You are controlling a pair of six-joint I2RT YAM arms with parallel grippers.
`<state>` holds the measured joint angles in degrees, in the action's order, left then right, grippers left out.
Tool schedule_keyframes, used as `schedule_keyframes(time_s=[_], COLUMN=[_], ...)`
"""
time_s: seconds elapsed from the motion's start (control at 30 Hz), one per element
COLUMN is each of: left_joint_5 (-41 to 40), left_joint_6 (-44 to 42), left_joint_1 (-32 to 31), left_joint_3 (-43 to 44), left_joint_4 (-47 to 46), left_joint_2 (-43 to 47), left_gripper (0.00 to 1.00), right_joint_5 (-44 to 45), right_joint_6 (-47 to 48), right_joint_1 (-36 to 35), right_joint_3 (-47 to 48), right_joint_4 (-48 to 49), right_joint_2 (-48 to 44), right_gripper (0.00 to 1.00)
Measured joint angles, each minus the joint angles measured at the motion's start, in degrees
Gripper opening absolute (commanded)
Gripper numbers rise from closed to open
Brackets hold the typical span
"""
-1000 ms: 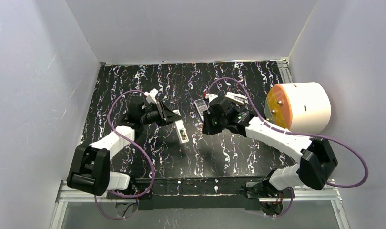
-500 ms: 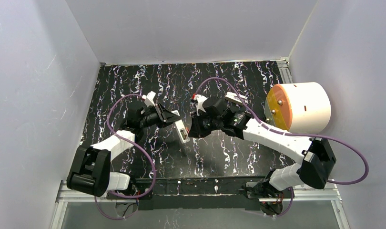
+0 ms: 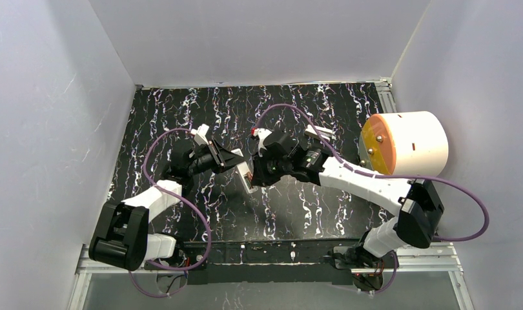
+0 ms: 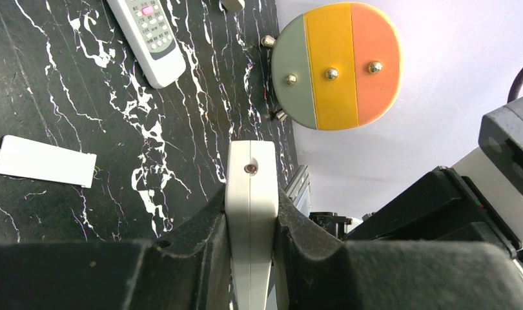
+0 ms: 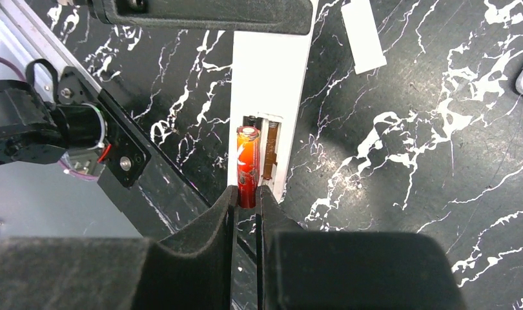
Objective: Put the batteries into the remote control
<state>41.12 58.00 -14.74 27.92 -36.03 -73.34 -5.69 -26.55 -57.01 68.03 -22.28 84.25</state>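
Note:
My left gripper (image 4: 250, 201) is shut on the white remote control (image 4: 250, 184), held edge-on above the table. From above, that remote (image 3: 248, 177) sits between both grippers, back side up, with its battery bay open (image 5: 264, 145). A red battery (image 5: 248, 166) is clamped by its lower end in my shut right gripper (image 5: 246, 192). It lies along the left slot of the bay. The slot beside it shows only a brownish strip. In the top view the right gripper (image 3: 255, 170) almost touches the left gripper (image 3: 237, 161).
A second white remote with buttons (image 4: 150, 35) lies on the black marbled table (image 3: 181, 116). The loose white battery cover (image 4: 44, 161) rests flat to its left. A white drum with an orange, yellow and grey face (image 3: 404, 143) stands at the right edge.
The right arm has swung left with the battery until it reached the remote's open bay. The left arm has held the remote still.

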Motion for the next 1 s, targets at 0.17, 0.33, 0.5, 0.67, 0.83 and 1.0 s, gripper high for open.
schedule_keyframes(time_s=[0.17, 0.33, 0.5, 0.67, 0.83, 1.0], left_joint_5=[-0.2, -0.5, -0.8, -0.9, -1.0, -1.3], left_joint_6=[0.5, 0.7, 0.8, 1.0, 1.0, 1.0], left_joint_1=[0.0, 0.0, 0.0, 0.0, 0.0, 0.0], left_joint_3=[-0.4, -0.4, -0.4, -0.4, -0.4, -0.5], left_joint_4=[-0.4, -1.0, -1.2, -1.2, -1.2, -1.2], left_joint_2=[0.1, 0.1, 0.1, 0.1, 0.1, 0.1], left_gripper=[0.00, 0.00, 0.00, 0.00, 0.00, 0.00], right_joint_5=[2.4, 3.9, 4.5, 4.5, 4.5, 5.5], right_joint_6=[0.8, 1.5, 1.6, 1.7, 1.7, 1.6], right_joint_1=[-1.4, -2.1, -2.3, -2.3, -2.3, -2.4], right_joint_3=[1.3, 1.7, 1.7, 2.5, 3.1, 3.2], right_joint_4=[-2.6, -4.3, -5.0, -5.3, -6.0, -6.4], right_joint_2=[1.6, 2.0, 2.4, 3.4, 4.3, 4.3], right_gripper=[0.10, 0.11, 0.12, 0.13, 0.19, 0.24])
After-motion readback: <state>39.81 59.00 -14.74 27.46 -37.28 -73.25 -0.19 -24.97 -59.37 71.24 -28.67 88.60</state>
